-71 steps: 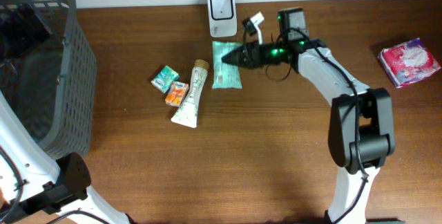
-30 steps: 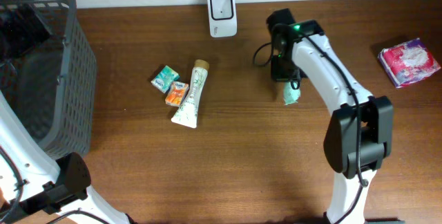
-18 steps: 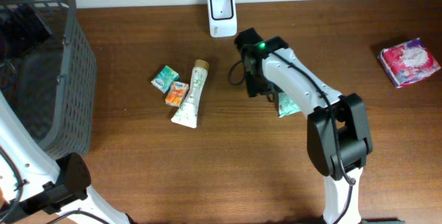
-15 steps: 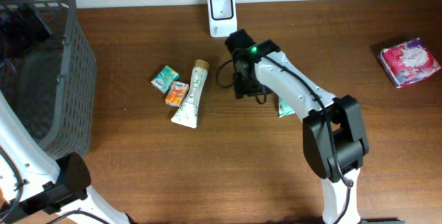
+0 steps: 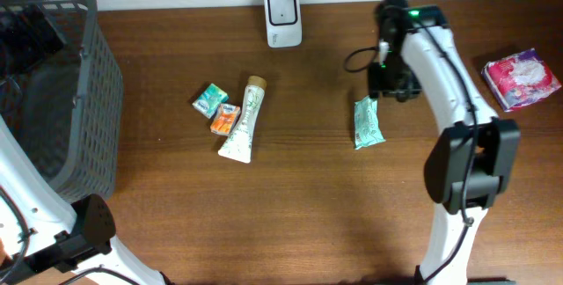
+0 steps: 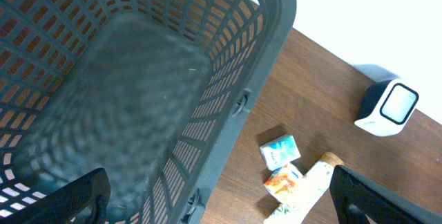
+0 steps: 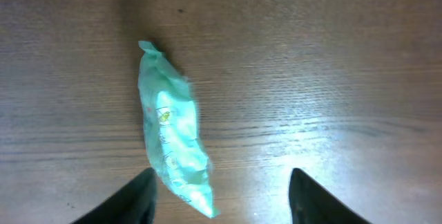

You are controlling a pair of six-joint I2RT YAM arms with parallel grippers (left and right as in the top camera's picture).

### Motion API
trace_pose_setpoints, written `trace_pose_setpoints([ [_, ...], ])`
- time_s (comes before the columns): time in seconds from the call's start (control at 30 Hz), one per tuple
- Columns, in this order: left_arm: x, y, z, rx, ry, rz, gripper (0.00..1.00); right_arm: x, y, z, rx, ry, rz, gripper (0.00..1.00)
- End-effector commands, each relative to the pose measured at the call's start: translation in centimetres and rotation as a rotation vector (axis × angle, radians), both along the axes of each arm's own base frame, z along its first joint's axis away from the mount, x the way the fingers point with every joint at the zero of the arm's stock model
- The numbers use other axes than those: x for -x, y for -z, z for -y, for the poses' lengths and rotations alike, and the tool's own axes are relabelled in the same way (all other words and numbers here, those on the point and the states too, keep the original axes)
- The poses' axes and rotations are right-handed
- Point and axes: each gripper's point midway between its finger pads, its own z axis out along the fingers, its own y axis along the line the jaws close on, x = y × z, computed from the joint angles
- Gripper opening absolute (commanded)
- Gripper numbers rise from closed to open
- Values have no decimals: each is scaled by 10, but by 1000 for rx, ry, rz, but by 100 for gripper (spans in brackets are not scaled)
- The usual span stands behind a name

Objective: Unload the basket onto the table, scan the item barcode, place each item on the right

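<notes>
One packet [image 5: 369, 123] now free of fingers [image 7: 124, 207]

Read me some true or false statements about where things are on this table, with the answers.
The mint-green plastic packet lies on the wooden table, free of the right gripper. True.
The white box-shaped scanner sits inside the grey mesh basket. False: it stands on the table.
The pink wrapped package touches the packet. False: they lie well apart.
The left gripper hangs open above the basket. True.
</notes>
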Motion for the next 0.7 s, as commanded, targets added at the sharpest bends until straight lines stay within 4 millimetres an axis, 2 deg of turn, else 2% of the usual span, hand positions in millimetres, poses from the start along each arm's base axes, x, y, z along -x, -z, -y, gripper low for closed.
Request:
trace_pose_setpoints([
  [0.0,6,-8,0,-11,3,18,99,11,10,-23,-303,-109,-41,53],
  [0.03,6,-8,0,-11,3,18,99,13,15,-34,-383,-153,-38,57],
  [0.07,6,-8,0,-11,3,18,99,15,21,-36,-394,-155,-44,59],
  [0.13,6,-8,0,-11,3,18,99,19,35,-40,-400,-163,-53,59],
  [0.2,6,-8,0,-11,3,18,99,25,44,-54,-443,-177,-66,57],
  [0.27,6,-8,0,-11,3,18,99,31,44,-76,-493,-205,-79,52],
  [0.37,6,-8,0,-11,3,18,99,34,37,-111,-536,-163,-99,53],
  [0.4,6,-8,0,-11,3,18,99,36,36,-121,-530,-156,-103,57],
  [0.5,6,-8,0,-11,3,18,99,39,42,-134,-434,-93,-112,61],
  [0.57,6,-8,0,-11,3,18,99,40,46,-140,-364,-123,-93,63],
  [0.67,6,-8,0,-11,3,18,99,37,47,-144,-347,-102,-76,63],
])
